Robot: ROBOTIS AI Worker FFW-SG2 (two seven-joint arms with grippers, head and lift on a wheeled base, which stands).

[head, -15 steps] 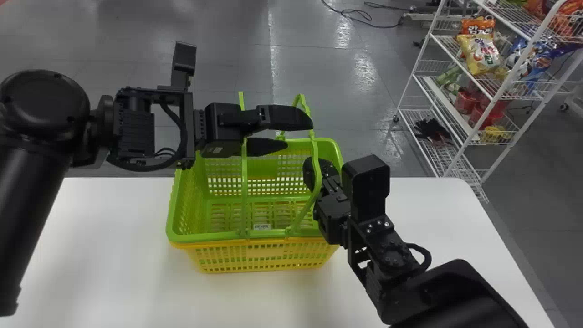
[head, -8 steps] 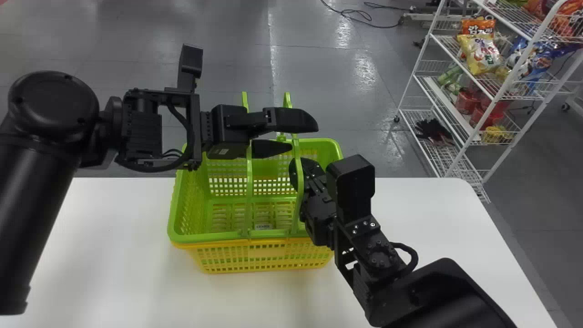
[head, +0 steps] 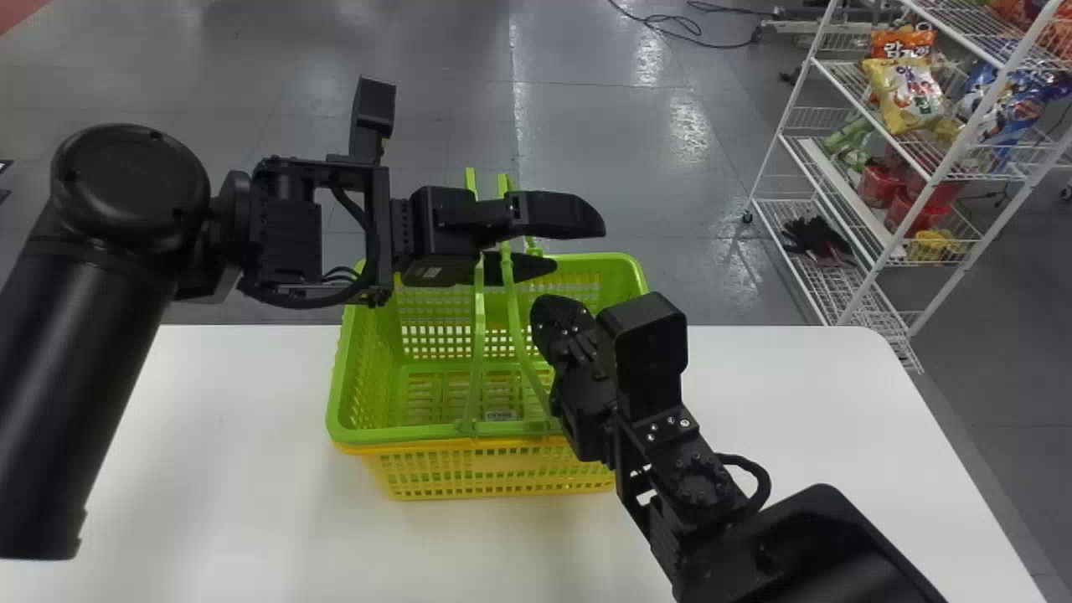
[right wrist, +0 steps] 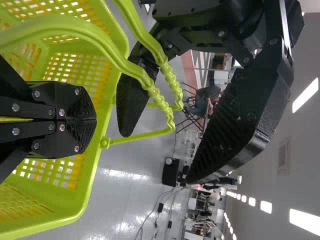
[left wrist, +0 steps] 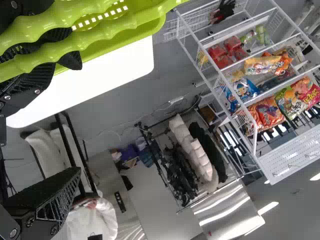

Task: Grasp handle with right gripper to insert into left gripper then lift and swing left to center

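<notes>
Jaws wide apart, the left gripper (head: 578, 247) hangs above the far part of the green basket (head: 402, 435); its arm runs off the head view's left edge, and its body hides a stretch of the handles (head: 478, 335); in the left wrist view both cross one of its fingers, though whether they sit between the jaws I cannot tell; they stand close together, thin, green and raised, with wavy grips; the basket, lattice-sided, is nested in a yellow one (head: 419, 471) on the white counter (head: 209, 461), its near right corner hidden by the right gripper (head: 544, 311), whose jaws are pressed together, nothing between their tips; farther right, a white wire rack (head: 846, 194) is cut off by the edge.
</notes>
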